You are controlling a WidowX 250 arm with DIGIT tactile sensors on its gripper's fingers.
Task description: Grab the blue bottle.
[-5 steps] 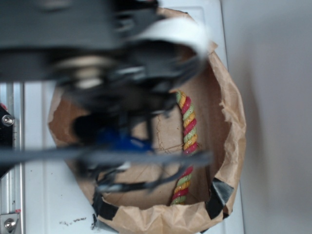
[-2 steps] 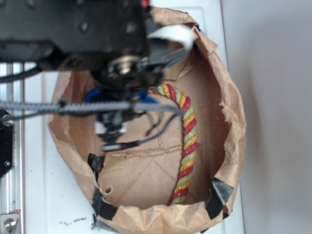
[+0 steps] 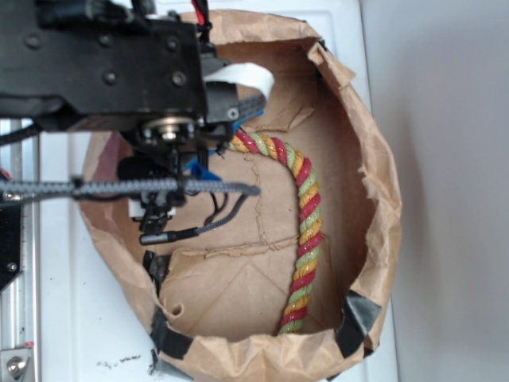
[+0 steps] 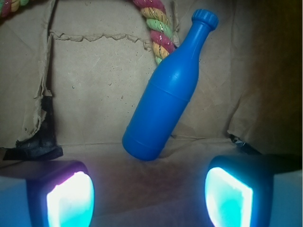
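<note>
We see the bottle point(image 4: 169, 90) lying on the bag floor point(image 4: 94, 85) just ahead of our wide-open gripper point(image 4: 149, 196), its bottom toward us, cap leaning away right.

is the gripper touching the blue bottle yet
Apart. The wrist view shows bare paper between the open gripper and the blue bottle.

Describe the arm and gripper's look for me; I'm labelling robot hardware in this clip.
The arm is boxy matte-black housing with visible screw heads and a round silver metal fitting on its underside. A grey braided cable crosses it, thin black wires hang below, and a white flat ribbon loops beside it. In the wrist view the gripper has two dark fingers with rounded pads that look glowing cyan.
</note>
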